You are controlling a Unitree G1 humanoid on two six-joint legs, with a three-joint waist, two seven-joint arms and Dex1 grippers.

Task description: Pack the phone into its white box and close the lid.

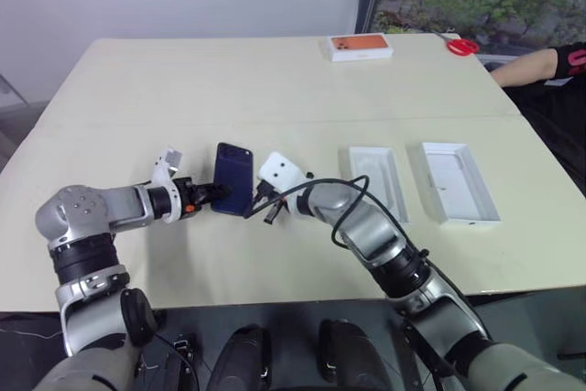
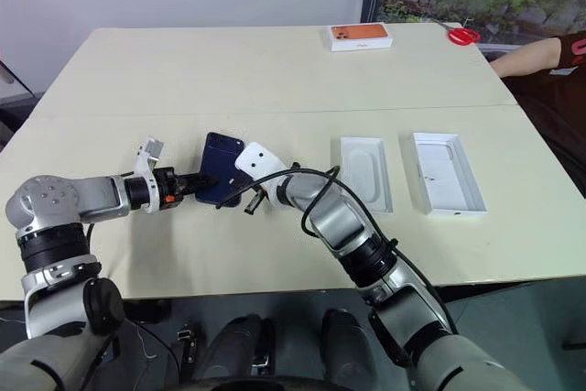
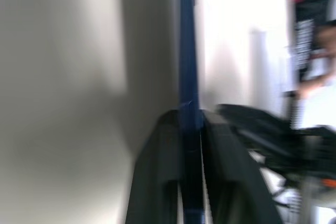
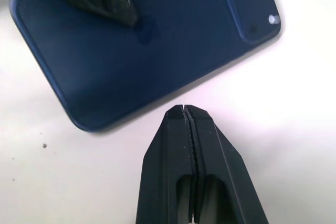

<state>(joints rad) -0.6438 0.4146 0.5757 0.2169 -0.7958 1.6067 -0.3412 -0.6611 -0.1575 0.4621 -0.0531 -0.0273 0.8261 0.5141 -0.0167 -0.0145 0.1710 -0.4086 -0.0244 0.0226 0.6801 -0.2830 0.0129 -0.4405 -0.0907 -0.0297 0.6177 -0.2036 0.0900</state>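
Observation:
The dark navy phone (image 1: 234,177) is at the left-middle of the table, back side up, with its camera cluster (image 4: 251,3) showing. My left gripper (image 1: 213,193) is shut on the phone's left long edge. In the left wrist view the phone (image 3: 187,51) shows edge-on between the black fingers (image 3: 157,145). My right gripper (image 1: 266,207) is shut and empty, its tips just off the phone's right edge (image 4: 185,109). To the right lie two shallow white trays. One (image 1: 378,180) has an oval recess. The other (image 1: 458,182) has raised walls and is white inside. I cannot tell which is the box or the lid.
An orange-topped box (image 1: 361,47) sits at the table's far edge, with red scissors (image 1: 462,46) beside it. A person's arm (image 1: 536,66) rests at the far right corner. Cables run along my right forearm (image 1: 339,191).

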